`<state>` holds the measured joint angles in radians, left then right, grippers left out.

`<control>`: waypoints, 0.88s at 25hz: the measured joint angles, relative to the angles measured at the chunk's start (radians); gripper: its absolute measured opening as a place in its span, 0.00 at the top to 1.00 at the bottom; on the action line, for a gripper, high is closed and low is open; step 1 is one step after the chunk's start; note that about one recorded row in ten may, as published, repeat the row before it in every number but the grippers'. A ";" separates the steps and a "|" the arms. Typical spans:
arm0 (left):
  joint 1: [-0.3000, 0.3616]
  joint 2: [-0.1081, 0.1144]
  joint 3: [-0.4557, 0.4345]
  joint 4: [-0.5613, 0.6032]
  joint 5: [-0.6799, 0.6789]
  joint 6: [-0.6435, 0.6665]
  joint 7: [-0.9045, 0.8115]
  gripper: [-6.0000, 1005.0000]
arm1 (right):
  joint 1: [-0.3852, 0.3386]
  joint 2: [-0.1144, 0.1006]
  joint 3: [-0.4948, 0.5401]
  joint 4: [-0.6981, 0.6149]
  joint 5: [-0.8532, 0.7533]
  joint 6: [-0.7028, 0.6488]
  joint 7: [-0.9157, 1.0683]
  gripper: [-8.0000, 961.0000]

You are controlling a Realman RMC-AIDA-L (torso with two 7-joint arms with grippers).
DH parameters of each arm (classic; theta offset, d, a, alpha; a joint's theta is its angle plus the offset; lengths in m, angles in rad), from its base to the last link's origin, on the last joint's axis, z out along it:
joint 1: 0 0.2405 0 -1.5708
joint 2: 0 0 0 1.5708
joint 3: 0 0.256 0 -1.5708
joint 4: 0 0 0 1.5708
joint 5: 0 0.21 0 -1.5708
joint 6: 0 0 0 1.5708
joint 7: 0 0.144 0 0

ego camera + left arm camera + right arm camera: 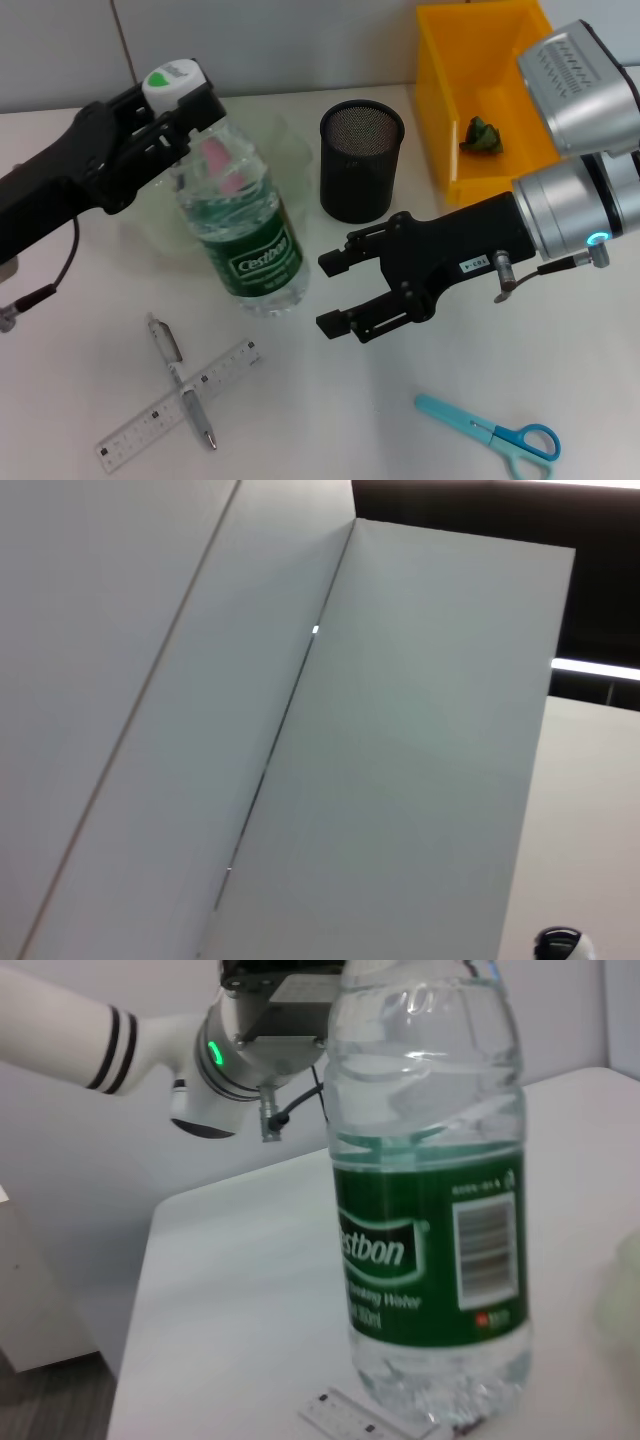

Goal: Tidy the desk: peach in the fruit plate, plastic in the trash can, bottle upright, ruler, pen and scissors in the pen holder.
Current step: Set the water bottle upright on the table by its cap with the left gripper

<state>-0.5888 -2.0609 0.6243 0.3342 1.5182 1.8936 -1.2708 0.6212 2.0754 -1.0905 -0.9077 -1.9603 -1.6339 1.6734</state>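
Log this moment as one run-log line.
left gripper: shut on bottle cap, bottle upright | right gripper: open, beside bottle | ruler, pen, scissors: on desk

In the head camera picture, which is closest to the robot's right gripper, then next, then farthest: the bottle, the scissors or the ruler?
From the right gripper:
1. Bottle, just beside it on its left.
2. Ruler, front left, crossed with the pen.
3. Scissors, nearer the front edge, on the right.
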 joint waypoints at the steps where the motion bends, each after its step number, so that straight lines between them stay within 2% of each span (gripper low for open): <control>1: 0.008 0.001 -0.002 0.008 0.000 -0.002 0.000 0.56 | -0.005 0.000 0.002 0.000 0.000 0.003 -0.003 0.20; 7: 0.057 0.001 -0.004 0.061 0.005 -0.020 0.019 0.56 | -0.028 0.001 0.000 0.004 0.000 0.034 -0.029 0.20; 10: 0.097 0.008 0.001 0.078 0.009 -0.061 0.077 0.56 | -0.035 0.002 0.002 0.012 0.007 0.026 -0.048 0.20; 14: 0.102 0.009 0.001 0.078 0.009 -0.069 0.085 0.56 | -0.038 0.003 -0.002 0.022 0.010 0.019 -0.057 0.20; 16: 0.148 0.010 -0.006 0.079 0.006 -0.125 0.158 0.56 | -0.038 0.003 0.003 0.026 0.010 0.015 -0.057 0.20; 19: 0.148 0.010 -0.006 0.079 0.006 -0.125 0.158 0.56 | -0.038 0.003 0.004 0.026 0.011 0.012 -0.057 0.20; 22: 0.176 0.009 -0.013 0.073 0.005 -0.186 0.210 0.56 | -0.038 0.004 0.005 0.026 0.013 0.001 -0.057 0.20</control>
<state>-0.4128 -2.0518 0.6111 0.4077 1.5233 1.7072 -1.0605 0.5828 2.0790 -1.0854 -0.8817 -1.9476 -1.6325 1.6164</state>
